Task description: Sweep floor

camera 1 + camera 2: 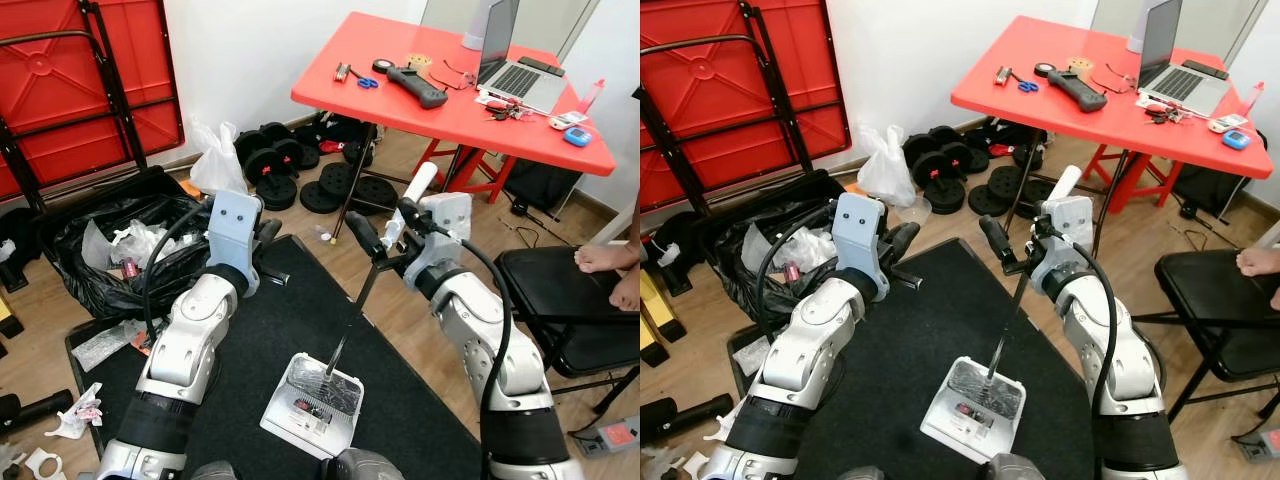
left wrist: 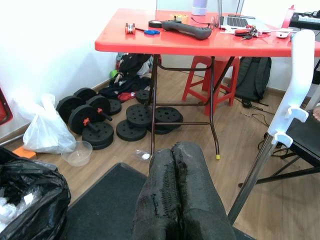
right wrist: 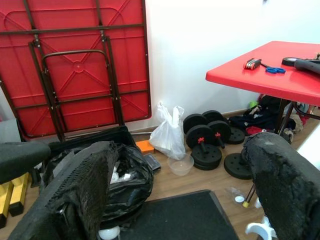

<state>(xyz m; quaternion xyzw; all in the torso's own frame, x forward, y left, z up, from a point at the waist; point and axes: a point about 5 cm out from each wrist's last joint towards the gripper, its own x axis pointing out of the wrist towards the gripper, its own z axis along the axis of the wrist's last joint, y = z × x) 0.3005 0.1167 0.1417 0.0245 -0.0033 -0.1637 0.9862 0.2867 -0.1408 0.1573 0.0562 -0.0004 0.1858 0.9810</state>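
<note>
at nine o'clock scraps (image 1: 75,412) still litter the floor beside the black bag (image 1: 110,255), so sweeping looks far from done. the left gripper (image 1: 268,240) hovers at ten o'clock, fingers pressed together, empty. the dustpan (image 1: 315,402) sits on the mat (image 1: 290,330) at six, holding some debris. the right gripper (image 1: 372,240) appears spread, the handle (image 1: 412,190) beyond its fingers; actual contact is hard to make out.

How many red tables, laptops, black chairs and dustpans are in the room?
Red tables: 2 (standing table, folded table leaning on the wall)
Laptop: 1
Black chair: 1
Dustpan: 1
Total: 5
</note>
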